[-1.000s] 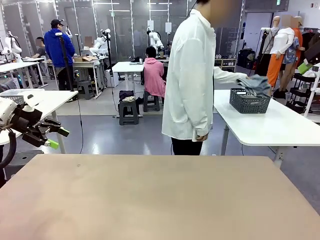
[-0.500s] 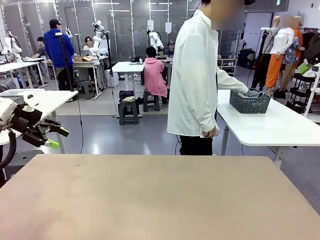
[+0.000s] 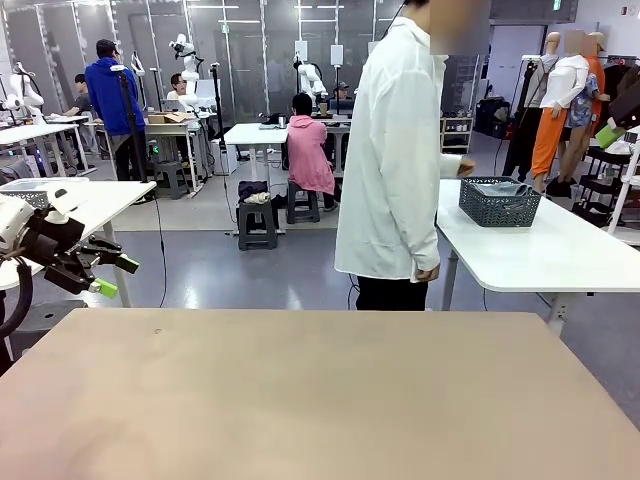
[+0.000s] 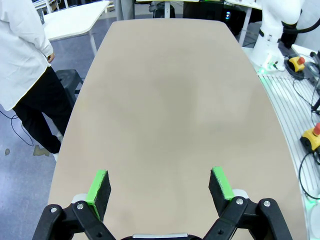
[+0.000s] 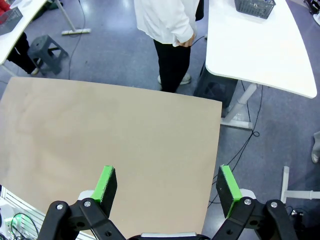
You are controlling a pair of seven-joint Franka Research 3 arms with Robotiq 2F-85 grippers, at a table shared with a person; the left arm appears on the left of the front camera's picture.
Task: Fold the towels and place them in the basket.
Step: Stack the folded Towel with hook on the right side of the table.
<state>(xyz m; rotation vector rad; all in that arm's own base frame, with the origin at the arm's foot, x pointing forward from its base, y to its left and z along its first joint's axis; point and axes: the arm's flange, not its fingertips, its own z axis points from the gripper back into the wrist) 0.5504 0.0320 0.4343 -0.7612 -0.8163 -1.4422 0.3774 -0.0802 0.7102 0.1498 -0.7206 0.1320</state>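
The table (image 3: 300, 400) filled the lower half of the front view, bare tan wood with nothing on it. Behind it, centre frame, the person (image 3: 395, 150) in a white shirt stood side-on, facing right toward a white side table (image 3: 540, 250) at the right edge of the frame. On that side table sat the basket (image 3: 499, 202), dark mesh, with a towel (image 3: 503, 188) bunched grey-blue above its rim (how many lay inside could not be told). The person's hand (image 3: 466, 167) was just left of the basket, apart from it. The left gripper (image 3: 108, 276) hung at the middle left of the frame, by the table's far left corner, jaws wide apart and holding nothing; the left wrist view showed its green pads (image 4: 99, 182) spread over bare wood. The right gripper (image 5: 167, 187) was likewise spread and empty, its wrist view looking down past the table's edge with the basket (image 5: 254, 6) at the upper right corner. The risk, as I judged it, was reach: basket and towel sat well apart from both arms, so any move now would close on air; a loosely dropped towel could also spill over the rim.
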